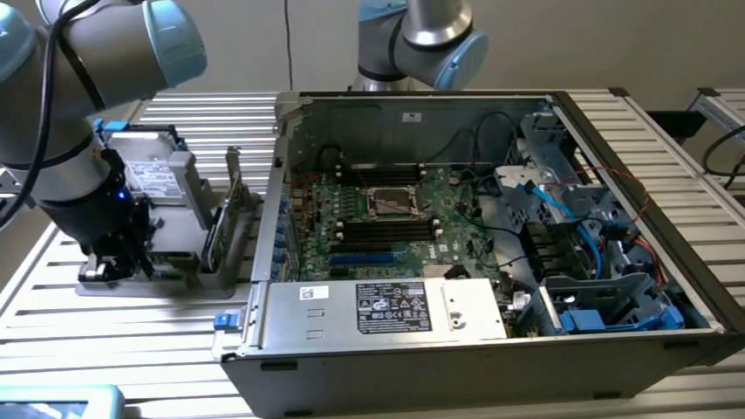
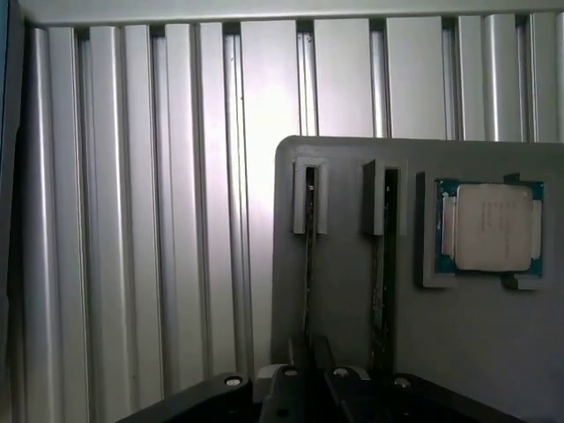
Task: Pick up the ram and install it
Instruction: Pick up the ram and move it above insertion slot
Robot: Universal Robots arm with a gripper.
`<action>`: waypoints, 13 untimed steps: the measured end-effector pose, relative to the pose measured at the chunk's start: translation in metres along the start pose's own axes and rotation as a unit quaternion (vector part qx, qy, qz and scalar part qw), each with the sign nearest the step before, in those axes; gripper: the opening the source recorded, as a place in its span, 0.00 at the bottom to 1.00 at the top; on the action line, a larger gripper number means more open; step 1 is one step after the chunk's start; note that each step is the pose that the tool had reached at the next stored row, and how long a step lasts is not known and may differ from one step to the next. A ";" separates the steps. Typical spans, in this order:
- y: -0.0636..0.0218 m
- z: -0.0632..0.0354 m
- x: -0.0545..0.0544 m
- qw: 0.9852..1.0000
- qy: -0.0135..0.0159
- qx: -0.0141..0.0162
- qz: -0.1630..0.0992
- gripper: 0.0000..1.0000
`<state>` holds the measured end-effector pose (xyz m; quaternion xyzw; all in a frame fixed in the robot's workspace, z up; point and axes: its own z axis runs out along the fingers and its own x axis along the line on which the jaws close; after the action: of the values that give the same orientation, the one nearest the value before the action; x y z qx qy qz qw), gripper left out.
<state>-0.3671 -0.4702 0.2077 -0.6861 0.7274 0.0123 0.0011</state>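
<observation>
I am looking at the ram (image 2: 308,256) from straight above through the wrist camera, so it appears edge-on. It is a very thin dark strip standing on its long edge in a narrow slot of a grey holder (image 2: 345,291). From this angle its chips and its flat face are hidden. A second stick (image 2: 381,264) stands in a parallel slot just beside it and shows a faint trace of green along its edge. Beyond that, a square processor chip (image 2: 493,226) with a silver lid lies flat in its own recess in the same holder.

The holder sits on a table (image 2: 132,220) of ribbed aluminium slats.

In the exterior view the arm (image 1: 70,131) stands at the exterior view's left, with its wrist pointing straight down. The gripper (image 1: 117,262) is lowered onto the grey holder (image 1: 174,262). Through the wrist camera the gripper (image 2: 308,366) sits directly over the near end of the ram, and the strip runs in beneath it. The jaws are shut, but I cannot tell whether they have hold of the ram.

Just beside the holder, towards the exterior view's right, an open computer case (image 1: 466,349) lies on its side. It exposes a green motherboard (image 1: 385,218) with long black slots (image 1: 385,231).
</observation>
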 end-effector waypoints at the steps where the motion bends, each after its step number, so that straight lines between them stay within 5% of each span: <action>1: 0.0001 -0.0043 0.000 1.000 0.000 0.000 0.000 0.13; 13: 0.0012 -0.0589 -0.001 1.000 0.000 0.000 0.000 0.13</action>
<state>-0.3673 -0.4704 0.2666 -0.6861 0.7274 0.0123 0.0011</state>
